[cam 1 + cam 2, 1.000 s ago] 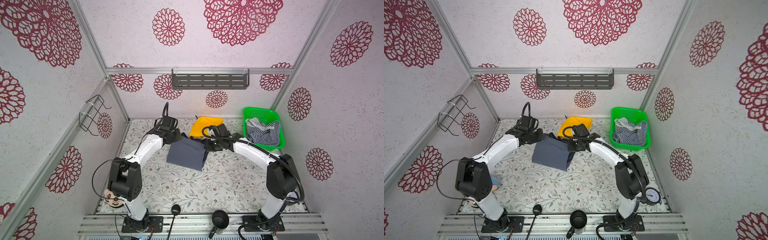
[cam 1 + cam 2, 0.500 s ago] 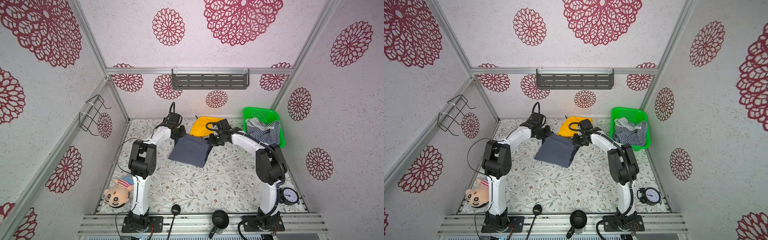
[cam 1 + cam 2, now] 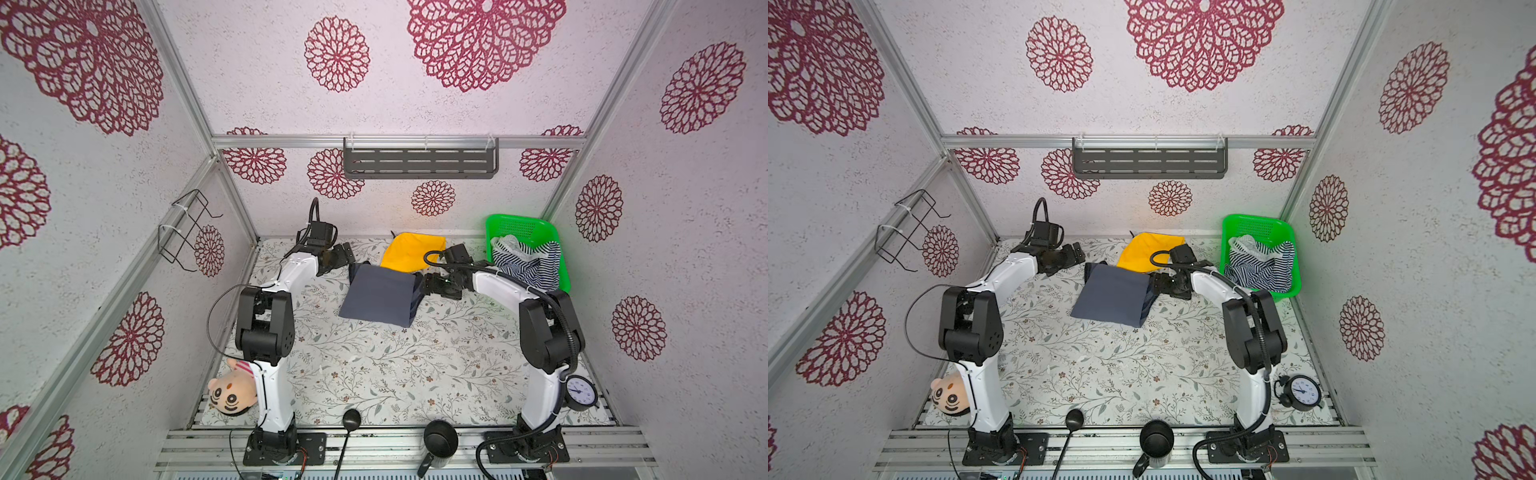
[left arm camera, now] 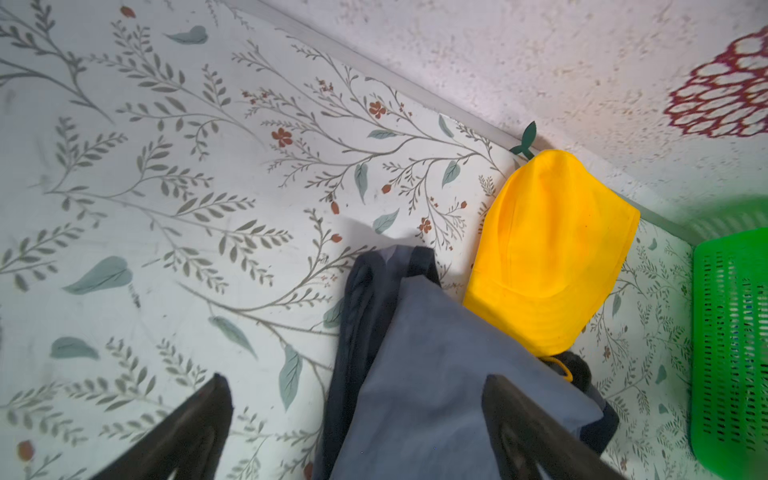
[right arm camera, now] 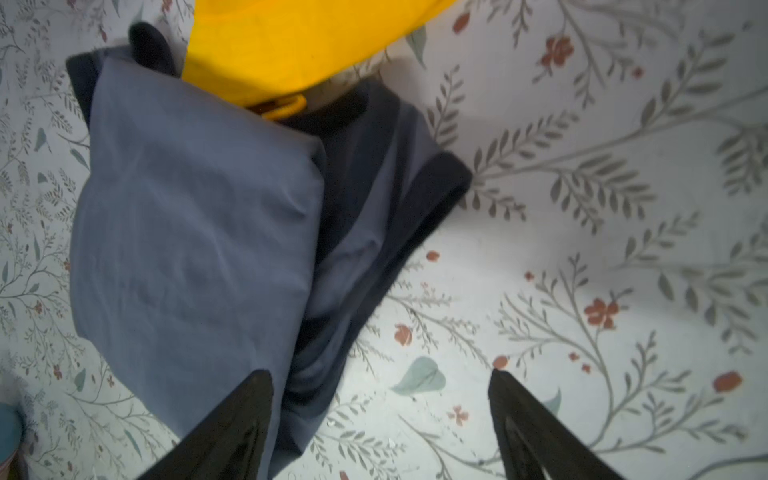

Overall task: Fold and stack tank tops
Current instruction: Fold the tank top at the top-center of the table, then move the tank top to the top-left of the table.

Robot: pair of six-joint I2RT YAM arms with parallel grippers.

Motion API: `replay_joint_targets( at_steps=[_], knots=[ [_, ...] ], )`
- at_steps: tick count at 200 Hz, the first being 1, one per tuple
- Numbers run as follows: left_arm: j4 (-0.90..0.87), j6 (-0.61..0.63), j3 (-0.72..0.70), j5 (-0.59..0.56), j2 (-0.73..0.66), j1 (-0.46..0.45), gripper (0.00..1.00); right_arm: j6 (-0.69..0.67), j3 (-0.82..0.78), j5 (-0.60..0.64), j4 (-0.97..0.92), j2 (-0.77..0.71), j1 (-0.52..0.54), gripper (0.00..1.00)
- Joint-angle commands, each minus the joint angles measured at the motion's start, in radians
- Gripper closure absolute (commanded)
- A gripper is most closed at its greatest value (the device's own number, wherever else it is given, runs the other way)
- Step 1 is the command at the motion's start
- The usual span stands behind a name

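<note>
We see the left gripper (image 4: pixel 353 378) released: its black fingers (image 4: pixel 208 415) stand wide apart and clamp nothing. In a top view it (image 3: pixel 344 254) hangs just left of the grey top's (image 3: pixel 380 295) upper left corner, close to it but apart.

The right gripper (image 5: pixel 379 372) is released too, with its fingers (image 5: pixel 528 424) spread over the table (image 5: pixel 582 208) and the cloth's edge. In a top view it (image 3: pixel 427 286) sits just beside the grey top's right edge.

The grey top lies folded into a rough rectangle on the table (image 3: pixel 374 365), a little below the middle of the frame in both top views. Dark trim shows along its right side and at the upper left corner. A yellow hat (image 3: pixel 411 251) touches its upper edge, against the back wall.

The striped top (image 3: pixel 528 266) lies crumpled in a green basket (image 3: pixel 519 220) at the right of the frame, well apart from the grey top.
</note>
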Motion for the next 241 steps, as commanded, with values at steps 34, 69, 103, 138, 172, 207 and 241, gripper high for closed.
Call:
replay_joint_targets(
  at_steps=[34, 69, 103, 138, 172, 207, 241],
  knots=[
    [0.044, -0.019, -0.104, 0.052, 0.064, -0.038, 0.03, 0.143, -0.012, -0.008, 0.151, 0.025, 0.067, 0.15],
    [0.052, -0.036, -0.124, 0.054, 0.110, -0.062, 0.02, 0.214, -0.039, -0.001, 0.258, 0.078, 0.100, 0.18],
    [0.074, -0.046, -0.121, 0.078, 0.137, -0.088, 0.11, 0.270, -0.052, 0.001, 0.317, 0.123, 0.111, 0.25],
    [0.041, -0.044, -0.102, 0.043, 0.138, -0.101, 0.58, 0.286, -0.038, -0.011, 0.348, 0.141, 0.119, 0.63],
    [0.014, -0.026, -0.104, -0.010, 0.062, -0.098, 0.97, 0.253, 0.025, -0.028, 0.319, 0.154, 0.135, 0.96],
    [-0.043, 0.028, -0.091, -0.093, 0.005, -0.053, 1.00, 0.187, 0.185, -0.096, 0.281, 0.227, 0.173, 0.97],
    [-0.050, 0.050, -0.091, -0.121, 0.001, 0.050, 1.00, 0.140, 0.416, -0.131, 0.274, 0.396, 0.214, 1.00]
  ],
)
